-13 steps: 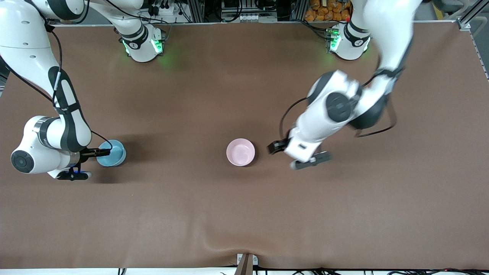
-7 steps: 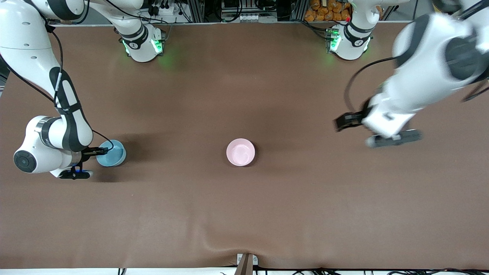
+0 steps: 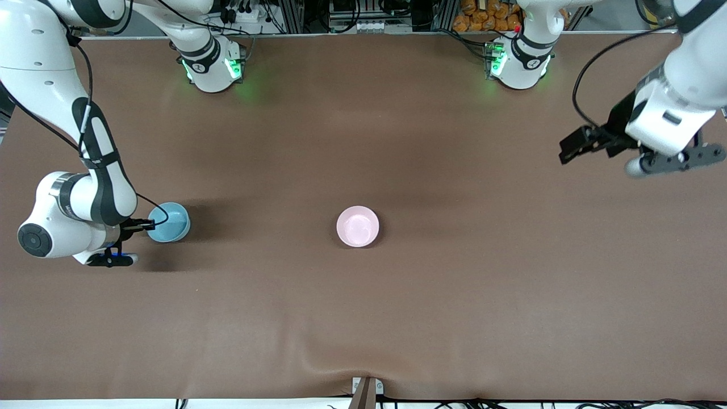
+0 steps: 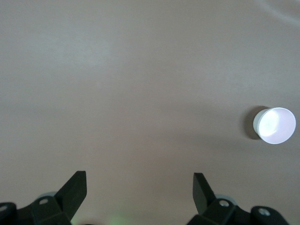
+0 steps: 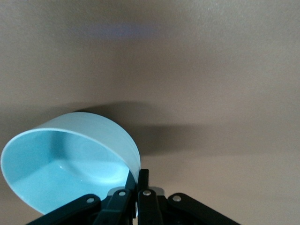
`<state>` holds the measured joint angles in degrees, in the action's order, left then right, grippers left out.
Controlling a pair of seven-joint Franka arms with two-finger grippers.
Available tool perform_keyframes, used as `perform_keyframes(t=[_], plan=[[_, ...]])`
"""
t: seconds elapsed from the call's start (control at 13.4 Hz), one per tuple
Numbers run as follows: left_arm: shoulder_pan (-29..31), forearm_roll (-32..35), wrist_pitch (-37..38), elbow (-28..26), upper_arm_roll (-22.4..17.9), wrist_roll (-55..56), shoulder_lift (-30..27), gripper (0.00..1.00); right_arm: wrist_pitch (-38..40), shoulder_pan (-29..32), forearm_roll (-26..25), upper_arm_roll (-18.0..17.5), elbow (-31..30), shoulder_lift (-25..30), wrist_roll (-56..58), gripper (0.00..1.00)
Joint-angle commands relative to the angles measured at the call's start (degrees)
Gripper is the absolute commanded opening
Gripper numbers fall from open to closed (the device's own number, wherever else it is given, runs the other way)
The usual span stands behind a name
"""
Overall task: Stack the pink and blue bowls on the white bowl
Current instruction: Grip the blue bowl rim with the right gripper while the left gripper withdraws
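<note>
Counter (image 3: 397, 318), brown, carries two separate bowls well apart. Pink bowl (image 3: 358, 226) sits about mid-counter, upright. No plain white bowl shows by itself; in the left wrist view the middle bowl (image 4: 274, 125) looks washed-out pale, so whether white sits under pink can't be told (judgement: pink step may be done, unconfirmed). Blue bowl (image 3: 168, 222) is at the right arm's end of the counter, about as near the front cam as pink, not yet stacked. So what's left, prob.: carry blue over and set it on the middle bowl.

Poses: right arm is folded low, elbow out, wrist beside blue. Right gripper (image 3: 143, 225) has its fingers clenched on the blue bowl's rim; the right wrist view shows the bowl (image 5: 70, 159) tilted, rim pinched. Left arm waits, raised over the left arm's end of the counter. Left gripper (image 3: 573, 149) has fingers (image 4: 75, 190) spread wide, grasping nothing.
</note>
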<state>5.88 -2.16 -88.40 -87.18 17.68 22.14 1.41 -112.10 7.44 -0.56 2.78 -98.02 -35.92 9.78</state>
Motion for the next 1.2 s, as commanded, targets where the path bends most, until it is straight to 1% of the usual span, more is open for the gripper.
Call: perform_keyframes(t=[0.0, 0.15, 0.3, 0.45, 0.67, 0.82, 0.9, 1.12], plan=[[0.01, 1.37, 0.86, -1.51, -2.46, -1.91, -2.46, 1.0, 2.58, -0.06, -0.5, -0.76, 2.73, 0.67, 0.24, 0.0], [0.01, 1.46, 0.77, -1.5, -2.91, -3.67, -2.38, 1.0, 4.69, 0.12, -0.41, -3.47, 4.93, 0.85, 0.06, 0.0], [0.01, 1.81, 0.77, -1.5, -4.75, -4.73, -2.37, 1.0, 6.89, 0.03, 0.55, -5.93, 6.95, 0.85, -0.11, 0.0], [0.1, 2.07, 0.68, -1.42, -5.02, -6.14, -2.37, 1.0, 7.42, -0.06, 4.93, -7.35, 8.1, 0.85, 0.15, 0.0], [0.1, 4.36, 0.6, -1.5, -5.02, -6.23, -2.46, 1.0, 7.78, -0.23, 11.08, -11.38, 8.81, 0.5, -0.64, 0.0], [0.36, 4.27, 0.68, -1.5, -4.93, -6.23, -2.55, 1.0, 7.34, -3.47, 16.0, -11.92, 8.98, -0.12, -2.65, 0.0], [1.23, 3.75, 0.68, -1.5, -4.85, -6.23, -2.55, 1.0, 7.25, -5.83, 17.68, -11.83, 9.33, -0.21, -5.62, 0.0], [1.77, 3.39, 0.68, -1.5, -4.85, -6.32, -2.64, 1.0, 6.99, -13.48, 18.22, -11.83, 12.14, -1.17, -19.76, 0.0]])
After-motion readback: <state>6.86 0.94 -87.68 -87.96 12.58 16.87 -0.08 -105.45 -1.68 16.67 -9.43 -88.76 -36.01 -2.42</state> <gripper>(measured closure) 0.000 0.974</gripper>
